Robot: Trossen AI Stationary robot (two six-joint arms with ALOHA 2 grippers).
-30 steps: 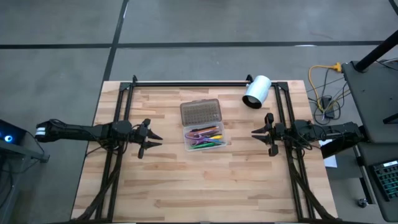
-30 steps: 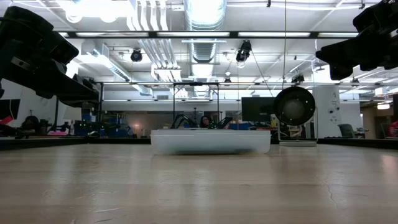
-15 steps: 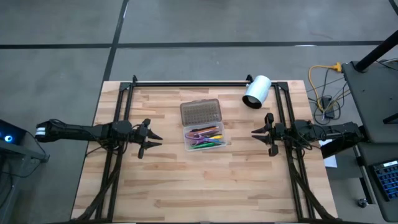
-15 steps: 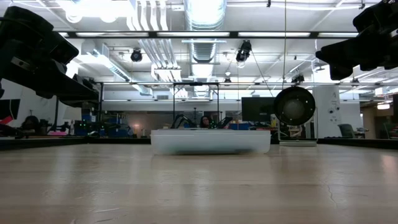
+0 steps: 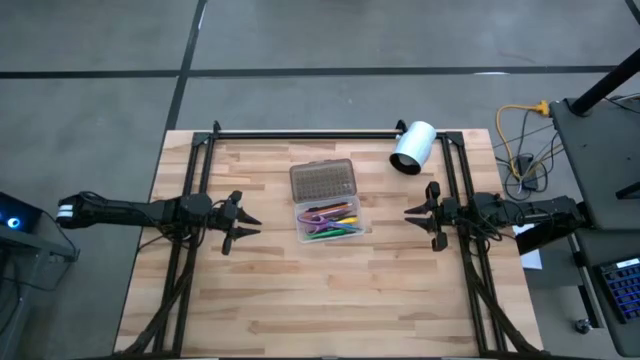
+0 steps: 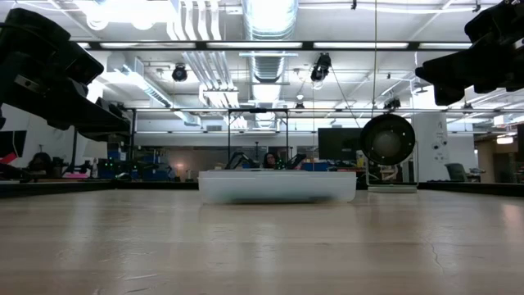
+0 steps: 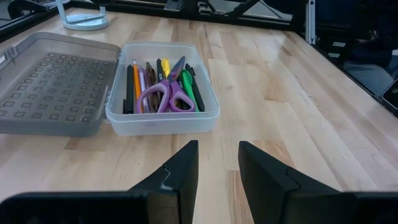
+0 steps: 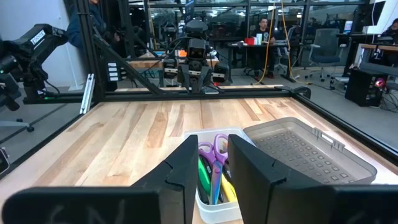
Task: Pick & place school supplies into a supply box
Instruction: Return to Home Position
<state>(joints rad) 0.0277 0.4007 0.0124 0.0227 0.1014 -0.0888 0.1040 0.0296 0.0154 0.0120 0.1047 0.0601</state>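
The supply box (image 5: 331,222), a clear plastic case, rests on its base at the table's middle. Its grey dotted lid (image 5: 322,181) lies open flat on the far side. Inside lie the school supplies: purple-handled scissors (image 7: 163,96) on top of yellow, orange, green, pink and dark pens (image 7: 138,81). My left gripper (image 5: 250,226) hovers left of the box, open, with nothing between its fingers (image 7: 180,171). My right gripper (image 5: 412,213) hovers right of the box, open and holding nothing; its fingers (image 8: 249,165) point at the box (image 8: 214,208).
A white desk lamp stands at the table's far right, beyond my right gripper. Black frame rails (image 5: 300,133) run along the far edge and down both sides. Bare wood lies all around the box, widest toward the near edge.
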